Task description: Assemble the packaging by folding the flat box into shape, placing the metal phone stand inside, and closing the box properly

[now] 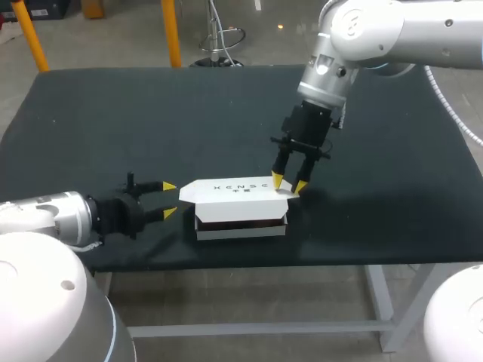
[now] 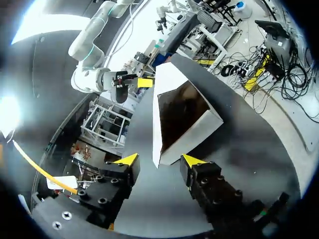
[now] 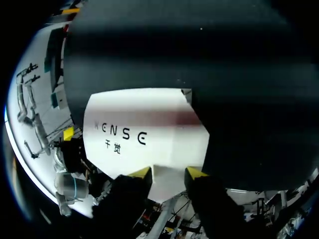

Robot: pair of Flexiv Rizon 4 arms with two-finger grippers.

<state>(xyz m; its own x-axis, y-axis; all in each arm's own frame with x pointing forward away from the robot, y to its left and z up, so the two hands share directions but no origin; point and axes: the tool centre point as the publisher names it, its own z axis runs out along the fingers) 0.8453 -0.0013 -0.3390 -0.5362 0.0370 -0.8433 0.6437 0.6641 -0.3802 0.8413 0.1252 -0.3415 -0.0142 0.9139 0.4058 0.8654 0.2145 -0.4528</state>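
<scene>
Right tool [image 1: 289, 183] rests on the lid's right end with fingers apart; left tool [image 1: 170, 199] waits open at the other end.

The white box [image 1: 241, 228] stands formed near the front edge of the black worktop [image 1: 151, 121]. Its lid [image 1: 234, 190] is lowered but not seated, and the phone stand cannot be made out in the dark gap beneath. Closing looks like the step in hand: press straight down and steer the right flap [image 3: 168, 174] inside the wall. The left tool, just beside the left flap [image 1: 187, 191], could brace the box. A sideways shove might slide it toward the edge.
</scene>
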